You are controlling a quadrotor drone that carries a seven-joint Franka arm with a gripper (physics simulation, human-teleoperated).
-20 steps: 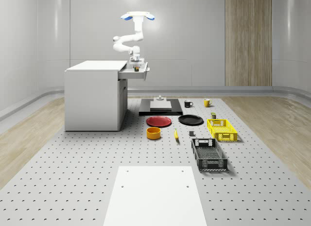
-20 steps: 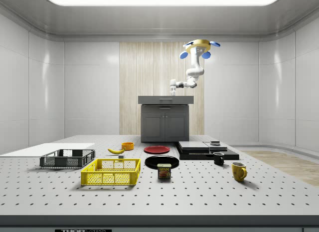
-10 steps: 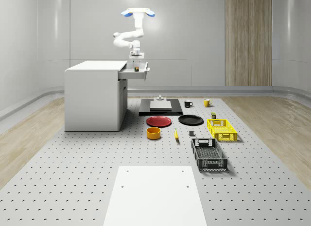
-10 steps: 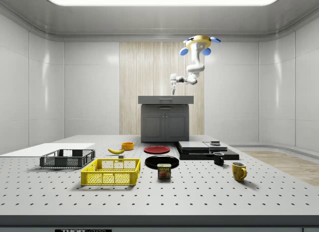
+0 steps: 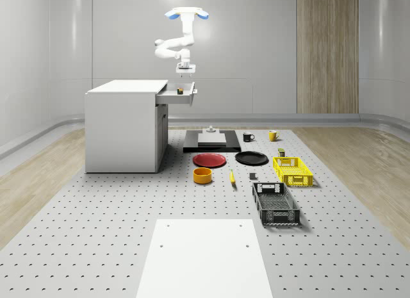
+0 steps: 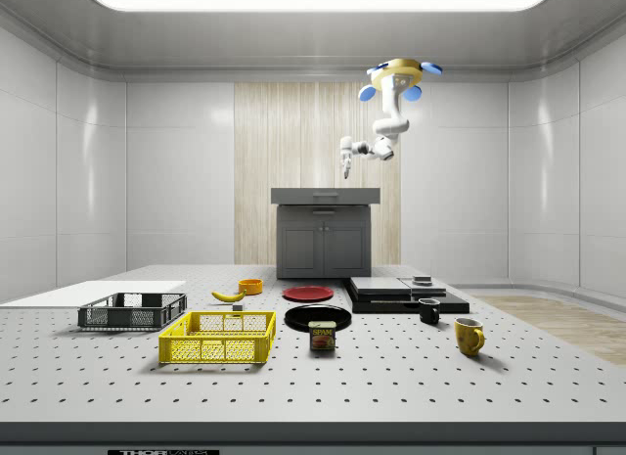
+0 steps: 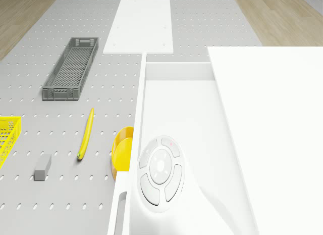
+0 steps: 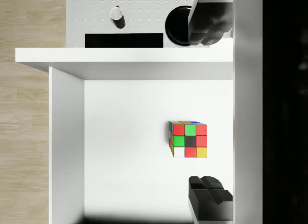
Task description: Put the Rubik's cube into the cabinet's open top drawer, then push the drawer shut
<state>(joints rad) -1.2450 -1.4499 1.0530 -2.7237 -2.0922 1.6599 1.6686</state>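
— So, where is the claw [image 8: 210, 111]?
— It hangs above the open drawer [image 5: 178, 94], pointing straight down. Its two fingers [image 8: 210, 24] are spread wide with nothing between them; the wrist view looks down past them into the drawer.
— And the cube [image 8: 187, 139]?
— It lies on the drawer's white floor, below the claw and apart from both fingers. Its upper face shows red, green, black, white and yellow squares in a three-by-three grid.
— How many things do you count?
— One cube, one cabinet [image 5: 125, 125], one drawer pulled out. On the table [image 5: 96, 234]: two crates, one yellow [image 5: 292, 170] and one dark [image 5: 275, 202]; two plates, red [image 5: 210, 159] and black [image 5: 251, 157]; two mugs [image 6: 469, 335]; one banana [image 7: 86, 133]; one yellow bowl [image 5: 203, 175]; one can [image 6: 322, 336].
— The arm [image 5: 172, 48]?
— It drops from the drone [image 5: 186, 13], bends out sideways at the elbow, then turns its wrist down over the drawer. The drone hovers high above the cabinet's drawer side.
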